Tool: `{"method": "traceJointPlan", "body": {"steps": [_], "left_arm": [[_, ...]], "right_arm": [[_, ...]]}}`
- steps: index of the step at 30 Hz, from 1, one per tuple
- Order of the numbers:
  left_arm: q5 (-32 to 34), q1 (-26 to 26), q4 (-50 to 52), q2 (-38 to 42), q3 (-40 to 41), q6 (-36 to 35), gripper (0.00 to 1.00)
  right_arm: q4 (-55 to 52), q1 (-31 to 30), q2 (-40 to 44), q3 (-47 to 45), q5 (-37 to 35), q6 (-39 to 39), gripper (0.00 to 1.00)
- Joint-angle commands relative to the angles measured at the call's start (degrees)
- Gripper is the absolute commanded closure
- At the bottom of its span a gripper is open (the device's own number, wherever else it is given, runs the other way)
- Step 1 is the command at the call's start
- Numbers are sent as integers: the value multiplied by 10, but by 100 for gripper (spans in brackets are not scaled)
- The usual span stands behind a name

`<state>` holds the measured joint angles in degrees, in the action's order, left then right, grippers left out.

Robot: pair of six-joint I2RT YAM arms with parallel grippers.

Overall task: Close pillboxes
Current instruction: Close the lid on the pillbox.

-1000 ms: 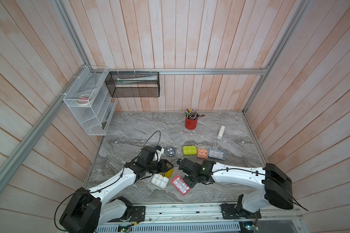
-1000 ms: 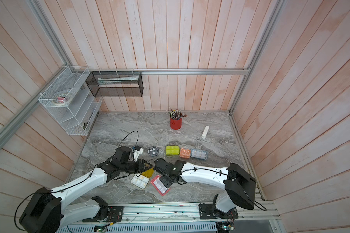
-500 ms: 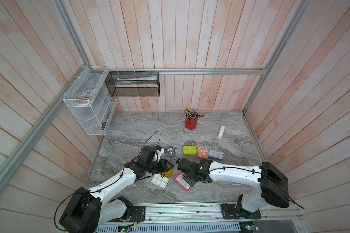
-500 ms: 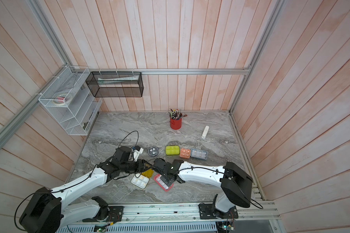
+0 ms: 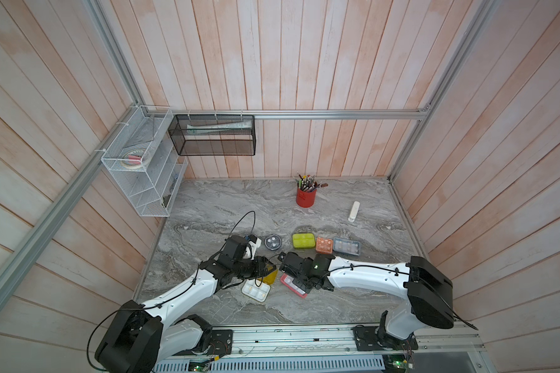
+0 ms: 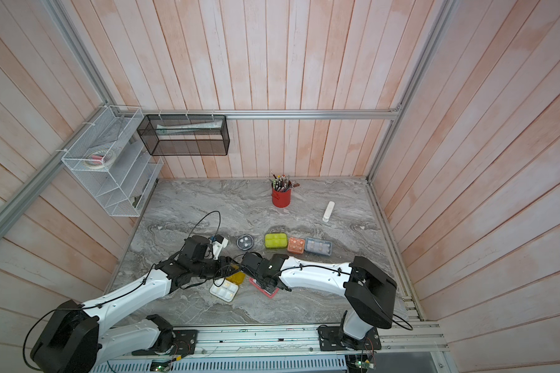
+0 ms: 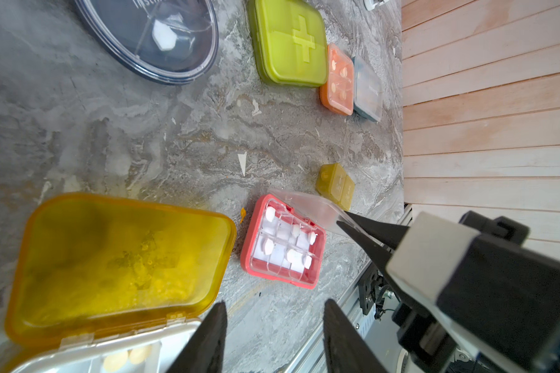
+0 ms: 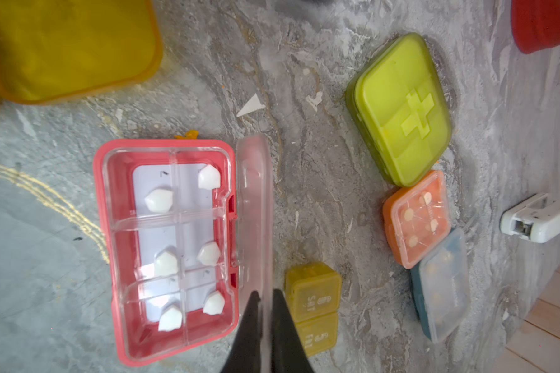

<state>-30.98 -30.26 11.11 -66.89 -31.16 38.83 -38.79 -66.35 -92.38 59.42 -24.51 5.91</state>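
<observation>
My right gripper (image 8: 265, 298) is shut on the clear hinged lid (image 8: 254, 200) of the pink-red pillbox (image 8: 110, 258). The lid stands up from a tray of white pills. Right beside it sits the small mustard-yellow pillbox (image 8: 312, 300), shut. My left gripper (image 7: 275, 305) is open and empty beside the yellow pillbox (image 7: 120, 258), whose lid is swung back off its white tray (image 5: 256, 289). Behind, in a row, lie the round dark (image 5: 273, 242), lime (image 5: 303, 240), orange (image 5: 324, 245) and light blue (image 5: 346, 247) pillboxes, all shut.
A red cup of pencils (image 5: 305, 197) and a slim white stick (image 5: 354, 211) stand farther back. A white wire rack (image 5: 143, 171) and a black mesh basket (image 5: 212, 135) hang on the walls. The table's front edge and rail (image 5: 304, 336) lie at the bases of both arms.
My right gripper has shifted a little away from me, over the pink-red pillbox, which has slid slightly. The left arm has stayed where it was.
</observation>
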Motion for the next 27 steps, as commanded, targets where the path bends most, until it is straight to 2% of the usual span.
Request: {"method": "traceJointPlan", "body": {"steps": [1,16,27], "left_arm": [[6,4,-1,7,9,-3,49],[2,8,-4,0,6,-2,49],[1,7,-3,-2,2,-3,49]], "right_arm": [[2,-2,-10,11,-28,-22,90],[-13,-3,-23,24,-34,-11,85],[-10,-3,-10,26,5,14,74]]}}
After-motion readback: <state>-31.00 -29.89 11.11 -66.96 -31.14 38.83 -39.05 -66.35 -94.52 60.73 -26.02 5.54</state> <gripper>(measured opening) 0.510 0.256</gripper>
